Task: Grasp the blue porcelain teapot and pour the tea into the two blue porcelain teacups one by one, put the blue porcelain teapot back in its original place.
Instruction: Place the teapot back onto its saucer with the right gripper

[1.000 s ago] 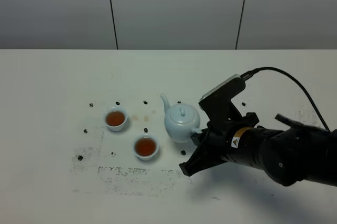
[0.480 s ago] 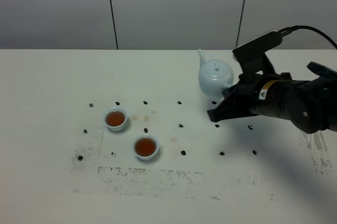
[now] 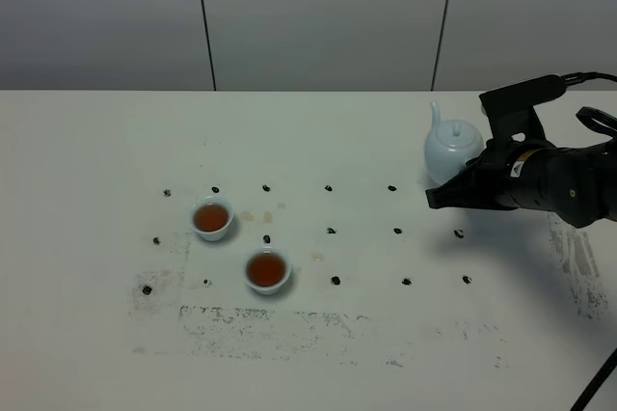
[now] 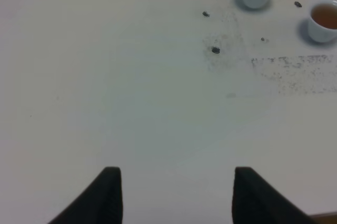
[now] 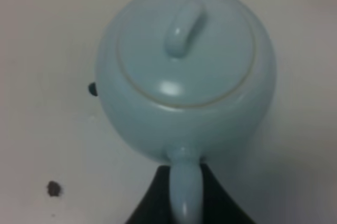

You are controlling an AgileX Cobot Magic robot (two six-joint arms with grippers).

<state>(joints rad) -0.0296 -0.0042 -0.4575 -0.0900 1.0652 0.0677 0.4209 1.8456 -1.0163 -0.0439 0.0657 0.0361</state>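
Two teacups [image 3: 212, 217], one teapot [image 3: 451, 152]

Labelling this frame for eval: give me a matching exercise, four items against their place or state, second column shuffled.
Column A:
1. blue porcelain teapot
2. two teacups
3. left hand
4. right hand

Column B:
a. open over bare table, holding nothing
b. filled with brown tea, on the table's left half
c. upright, lid on, on the table's far right side
d. shut on the teapot's loop handle

Pairs: 1-c, 2-b, 3-a, 4-d
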